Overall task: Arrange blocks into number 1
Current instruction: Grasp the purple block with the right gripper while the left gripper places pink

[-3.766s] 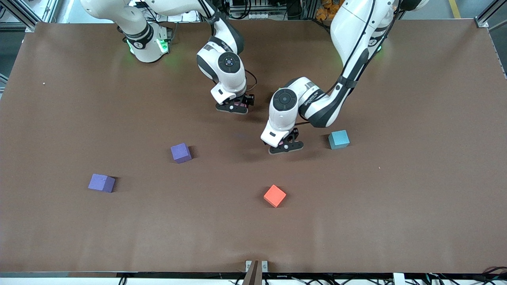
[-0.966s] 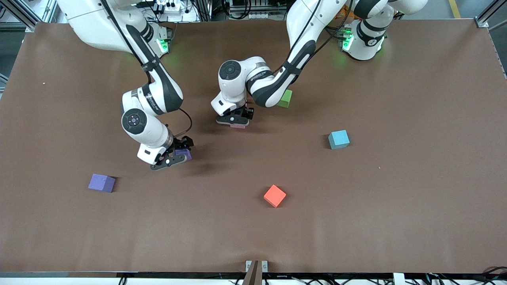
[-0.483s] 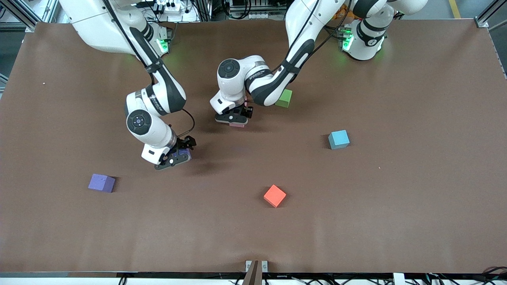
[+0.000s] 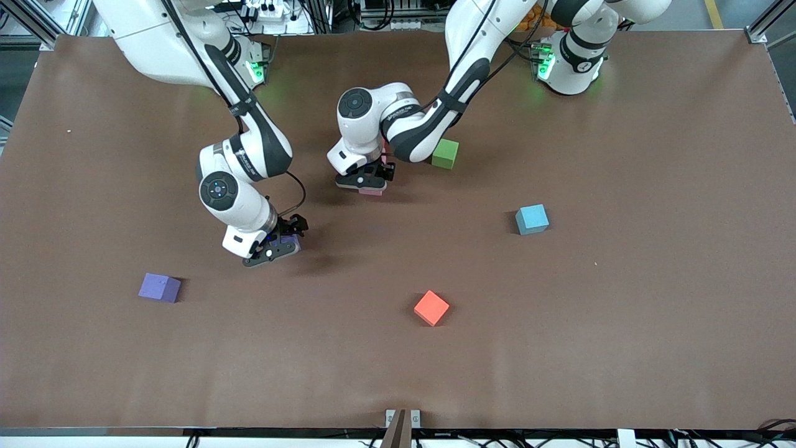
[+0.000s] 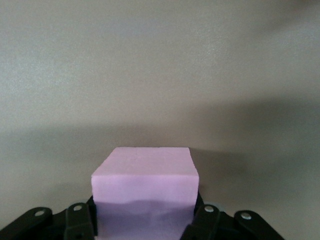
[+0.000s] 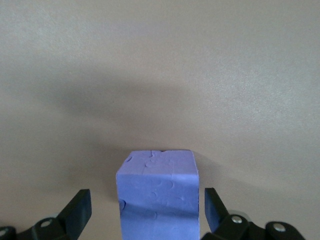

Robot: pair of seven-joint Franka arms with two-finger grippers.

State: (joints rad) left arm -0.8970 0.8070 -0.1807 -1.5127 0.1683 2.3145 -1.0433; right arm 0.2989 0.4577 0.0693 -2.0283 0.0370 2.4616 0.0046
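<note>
No readable writing anywhere; left gripper (image 4: 370, 182) is bent down mid-table, clamped on a pink cube (image 5: 145, 187) beside the green cube (image 4: 445, 154); right gripper (image 4: 275, 245) is low, fingers spread wide around a purple cube (image 6: 159, 197), not touching it.

No readable text, labels or numbers on anything in view.

Even overhead light, soft shadows under both arms, wrist views slightly hazy.

White arms (image 4: 249, 140), black joints, green-lit bases, black cables.
</note>
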